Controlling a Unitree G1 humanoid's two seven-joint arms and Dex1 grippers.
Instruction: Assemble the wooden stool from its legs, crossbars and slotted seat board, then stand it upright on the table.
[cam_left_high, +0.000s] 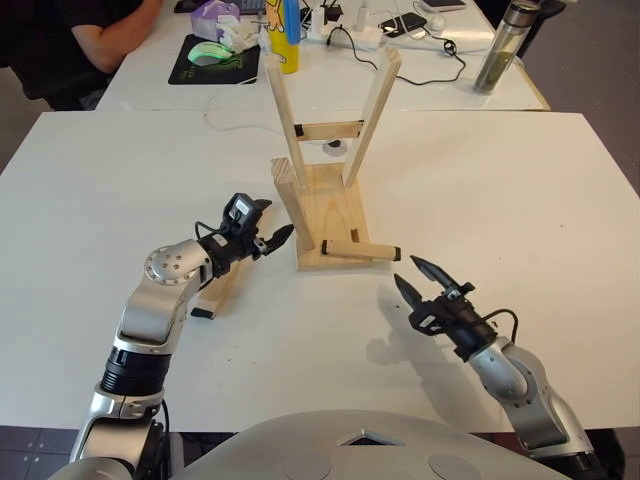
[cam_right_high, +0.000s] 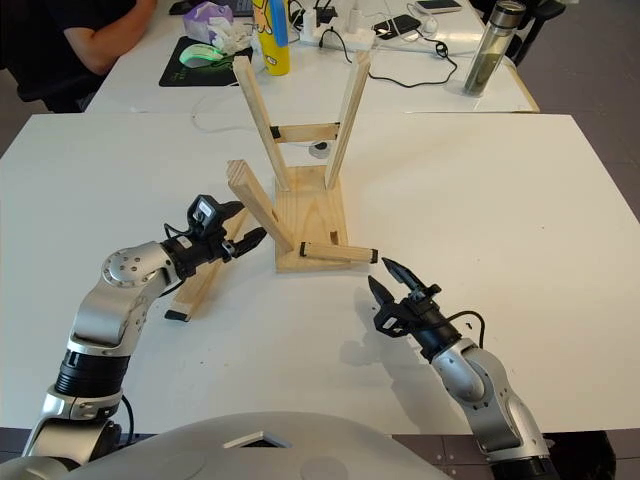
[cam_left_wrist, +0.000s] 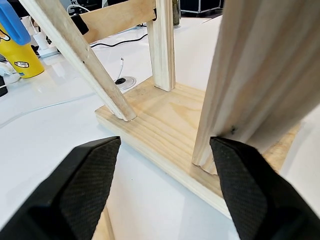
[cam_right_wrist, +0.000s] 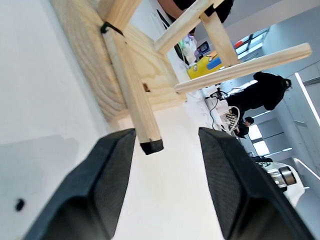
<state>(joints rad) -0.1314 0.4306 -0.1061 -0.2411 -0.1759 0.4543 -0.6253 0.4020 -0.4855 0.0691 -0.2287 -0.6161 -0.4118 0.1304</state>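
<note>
Wooden stool (cam_left_high: 330, 212) lying seat-down mid-table so legs are slotting in from above; left pincer (cam_left_high: 281, 217) & right pincer (cam_left_high: 405, 270) part open, empty, flanking loose wooden bar (cam_left_high: 360, 249) at near edge.

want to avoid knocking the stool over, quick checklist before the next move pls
1. Left gripper open and empty: ok.
2. Right gripper open and empty: ok.
3. Seat board lying flat on the table: ok.
4. Two upright legs joined by a crossbar: ok.
5. Leaning leg seated in its slot: cannot tell; it stands tilted.
6. All parts fitted: not ok. A loose bar lies across the board's near edge, and a spare leg lies on the table under the left arm.
</note>
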